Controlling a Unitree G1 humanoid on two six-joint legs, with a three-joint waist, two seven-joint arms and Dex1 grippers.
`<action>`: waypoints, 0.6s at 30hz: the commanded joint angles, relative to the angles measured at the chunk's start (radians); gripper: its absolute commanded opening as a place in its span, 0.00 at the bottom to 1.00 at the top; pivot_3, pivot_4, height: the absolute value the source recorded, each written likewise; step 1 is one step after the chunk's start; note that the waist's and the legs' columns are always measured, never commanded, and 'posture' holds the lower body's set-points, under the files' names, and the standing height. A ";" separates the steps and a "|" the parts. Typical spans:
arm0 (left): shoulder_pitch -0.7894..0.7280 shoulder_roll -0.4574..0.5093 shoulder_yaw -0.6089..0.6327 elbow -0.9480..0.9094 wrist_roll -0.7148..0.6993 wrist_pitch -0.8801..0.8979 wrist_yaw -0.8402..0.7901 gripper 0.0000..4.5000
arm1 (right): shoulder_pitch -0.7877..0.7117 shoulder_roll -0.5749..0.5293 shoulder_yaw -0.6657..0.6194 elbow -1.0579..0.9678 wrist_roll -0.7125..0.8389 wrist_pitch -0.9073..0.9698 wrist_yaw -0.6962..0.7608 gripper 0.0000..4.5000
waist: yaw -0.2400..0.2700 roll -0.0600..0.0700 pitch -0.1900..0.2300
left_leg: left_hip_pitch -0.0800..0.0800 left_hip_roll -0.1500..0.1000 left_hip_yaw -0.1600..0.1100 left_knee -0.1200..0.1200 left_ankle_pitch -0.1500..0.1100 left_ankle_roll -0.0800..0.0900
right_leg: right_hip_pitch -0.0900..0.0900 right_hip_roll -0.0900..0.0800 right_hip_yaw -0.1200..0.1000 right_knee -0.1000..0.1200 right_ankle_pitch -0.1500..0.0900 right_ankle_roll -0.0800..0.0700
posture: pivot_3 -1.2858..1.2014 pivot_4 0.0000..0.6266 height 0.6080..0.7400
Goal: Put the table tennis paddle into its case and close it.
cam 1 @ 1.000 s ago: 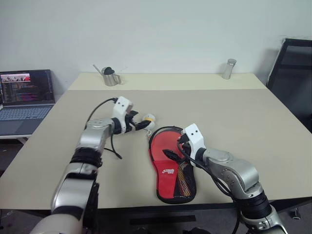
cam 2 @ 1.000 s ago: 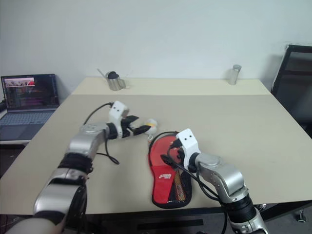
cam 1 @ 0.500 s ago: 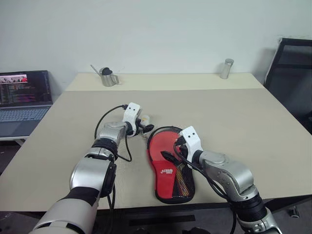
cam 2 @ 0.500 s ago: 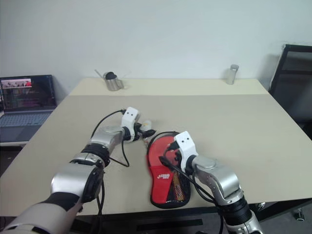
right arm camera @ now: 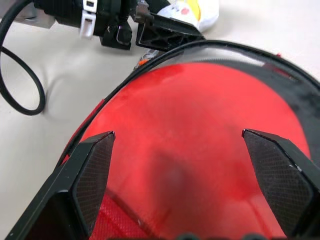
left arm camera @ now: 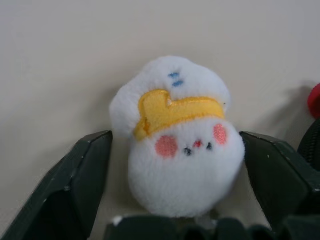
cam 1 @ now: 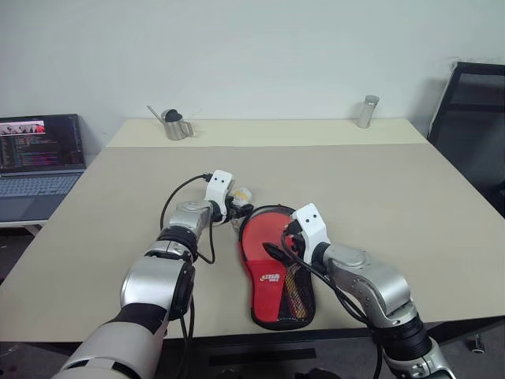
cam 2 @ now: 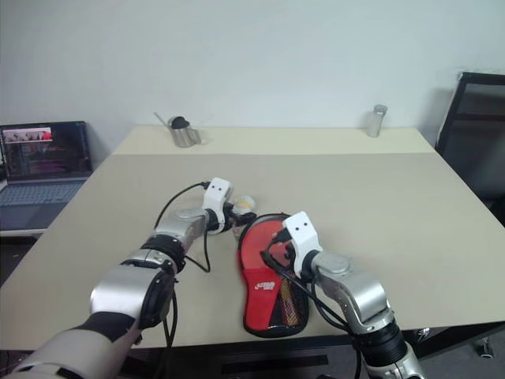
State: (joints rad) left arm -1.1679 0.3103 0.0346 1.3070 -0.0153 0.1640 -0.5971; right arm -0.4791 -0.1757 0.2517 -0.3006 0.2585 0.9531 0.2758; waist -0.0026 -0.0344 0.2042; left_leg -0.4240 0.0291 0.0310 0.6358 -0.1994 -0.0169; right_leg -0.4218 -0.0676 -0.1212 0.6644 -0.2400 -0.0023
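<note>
Since the table tennis paddle point(cam 1: 267, 246) already lies inside the open case point(cam 1: 304, 294) near the front edge of the bench point(cam 1: 410, 189), red rubber face up and the black mesh showing over its handle end, what remains looks like the closing. The case is a soft red and black fabric pouch, so it will likely sag and slide on the smooth bench unless pinned; the paddle within is stiff and light and should give the flap something firm to fold against. The sensible hold for zipping appears to be the small plush pull tag point(left arm camera: 177, 135), white with a yellow patch, lying on the bench just beside the round end of the case. It is squashy and light, so a pinch should bite well, though a hard tug may stretch its short cord. The left gripper point(left arm camera: 177, 200) has its fingers spread to either side of that tag, close to it but not clearly pressing it yet. The right gripper point(right arm camera: 177, 200) hovers over the paddle's red face with its fingers spread wide, holding nothing, and seems well placed to steady the case while the zipper runs
</note>
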 commanded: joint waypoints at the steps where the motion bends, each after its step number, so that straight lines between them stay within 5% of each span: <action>1: -0.003 -0.009 0.014 -0.005 0.006 -0.020 0.004 0.65 | -0.003 -0.005 0.017 -0.018 -0.029 -0.044 -0.001 1.00 | 0.000 0.000 0.000 | 0.000 0.000 0.000 0.000 0.000 0.000 | 0.000 0.000 0.000 0.000 0.000 0.000 | 0.52 0.24 1.00; 9: 0.016 -0.008 0.040 -0.011 -0.004 -0.034 0.022 0.09 | -0.001 -0.002 0.035 -0.006 -0.034 -0.068 0.044 1.00 | 0.000 0.000 0.000 | 0.000 0.000 0.000 0.002 0.000 0.000 | 0.000 0.000 0.000 0.001 0.000 0.000 | 0.52 0.24 1.00; 18: 0.049 0.005 0.155 -0.097 -0.108 -0.114 -0.006 0.06 | -0.037 -0.003 0.061 0.166 -0.069 -0.109 0.106 1.00 | -0.001 0.000 0.000 | 0.000 0.000 -0.001 0.005 0.000 0.000 | 0.000 0.000 0.000 0.004 0.000 0.000 | 0.52 0.24 1.00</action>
State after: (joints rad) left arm -1.1145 0.3089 0.1737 1.2814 -0.0989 0.0880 -0.5714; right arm -0.4993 -0.1774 0.3001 -0.1661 0.2130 0.8696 0.3845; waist -0.0037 -0.0347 0.2040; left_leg -0.4240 0.0295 0.0306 0.6419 -0.1995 -0.0169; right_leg -0.4213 -0.0677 -0.1213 0.6690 -0.2399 -0.0024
